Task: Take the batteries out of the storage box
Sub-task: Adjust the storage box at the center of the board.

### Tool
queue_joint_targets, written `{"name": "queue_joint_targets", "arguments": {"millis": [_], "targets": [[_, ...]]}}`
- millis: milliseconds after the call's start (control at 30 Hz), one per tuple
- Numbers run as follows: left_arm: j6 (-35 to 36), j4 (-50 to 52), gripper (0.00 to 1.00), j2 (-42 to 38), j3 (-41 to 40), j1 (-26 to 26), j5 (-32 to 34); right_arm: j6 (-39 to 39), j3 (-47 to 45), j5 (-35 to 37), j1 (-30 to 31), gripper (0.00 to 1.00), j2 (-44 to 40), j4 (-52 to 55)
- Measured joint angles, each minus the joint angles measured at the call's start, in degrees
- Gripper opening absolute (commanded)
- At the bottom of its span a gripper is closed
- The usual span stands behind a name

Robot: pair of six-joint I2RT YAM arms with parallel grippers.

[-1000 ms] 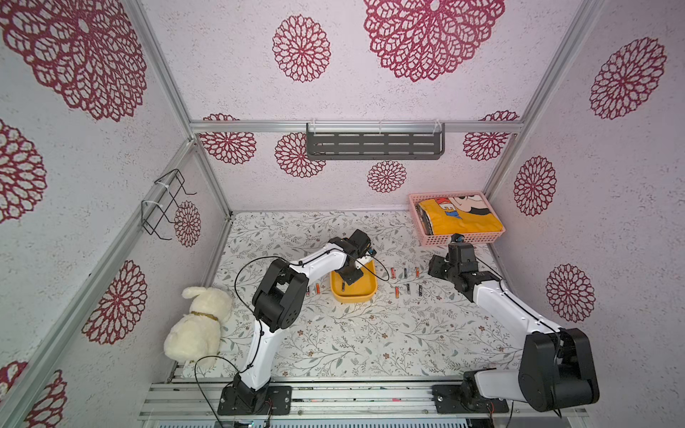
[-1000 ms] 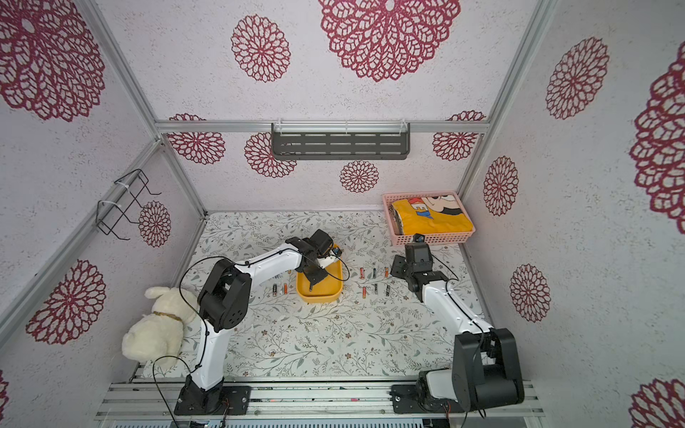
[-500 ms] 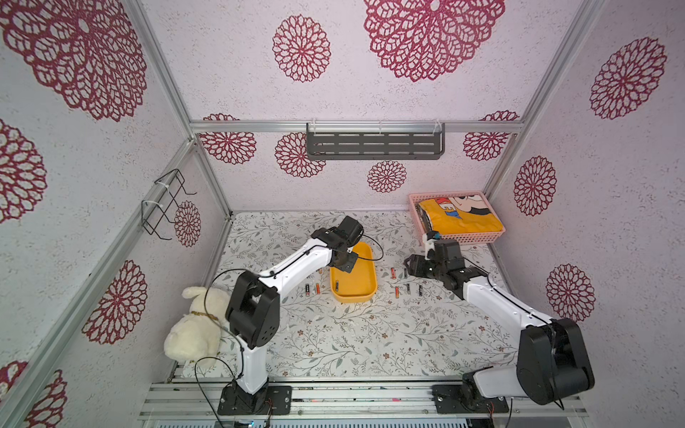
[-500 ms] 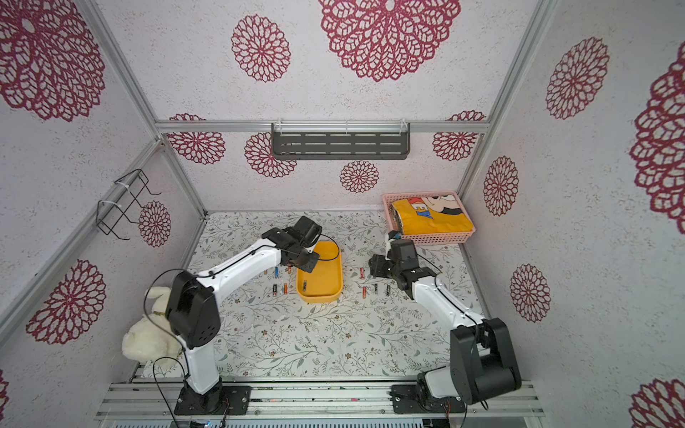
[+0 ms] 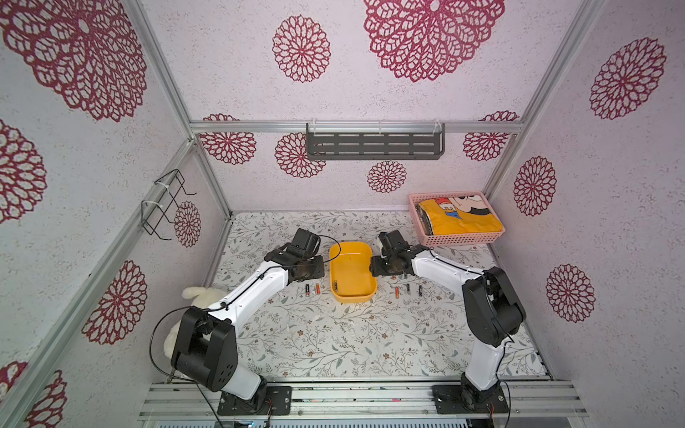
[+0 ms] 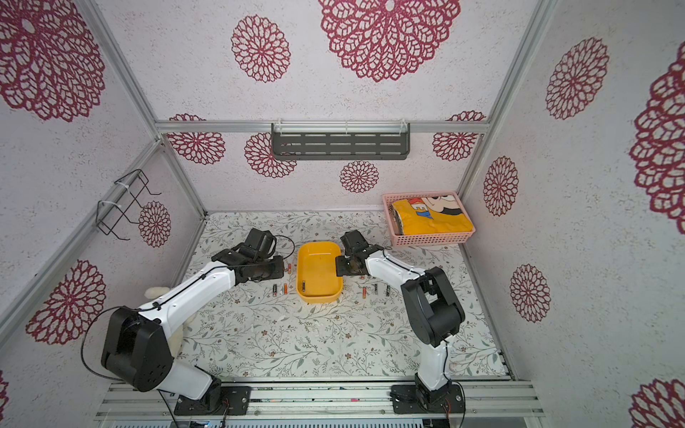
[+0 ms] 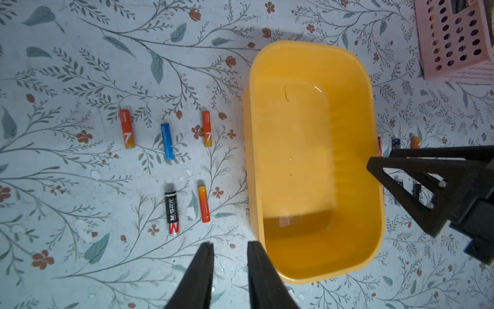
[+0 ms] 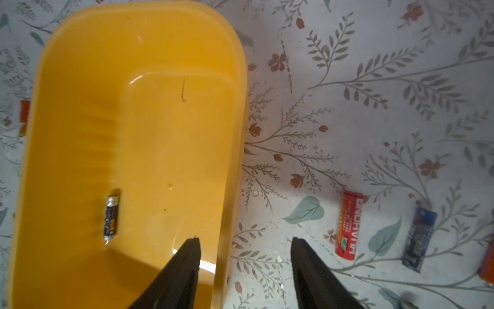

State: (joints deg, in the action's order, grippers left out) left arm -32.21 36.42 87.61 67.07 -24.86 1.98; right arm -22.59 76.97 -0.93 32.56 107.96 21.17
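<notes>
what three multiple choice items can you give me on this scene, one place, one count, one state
1. The pink basket stands: A) at the table's far right corner B) beside the plush toy C) on the wall shelf
2. Batteries lying in the storage box: A) none B) one C) five
3. The right pincer is: A) shut on a battery B) open, empty C) out of view
Key: 1 A, it sits in that corner in both top views; 2 B, a single black one lies inside; 3 B, it stands wide apart, gripping nothing.
</notes>
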Motion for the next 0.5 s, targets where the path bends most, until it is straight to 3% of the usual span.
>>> {"name": "queue_joint_targets", "arguments": {"millis": [133, 500], "targets": [[-0.87, -2.19, 0.23, -0.94, -2.1, 0.07, -0.11, -1.01, 1.22, 1.2, 1.07, 0.44, 2.56, 1.03], [-0.59, -2.73, 0.25, -1.01, -2.19, 0.33, 0.24, -5.18, 3.69, 3.17, 1.33, 0.01, 6.49, 5.35]]}}
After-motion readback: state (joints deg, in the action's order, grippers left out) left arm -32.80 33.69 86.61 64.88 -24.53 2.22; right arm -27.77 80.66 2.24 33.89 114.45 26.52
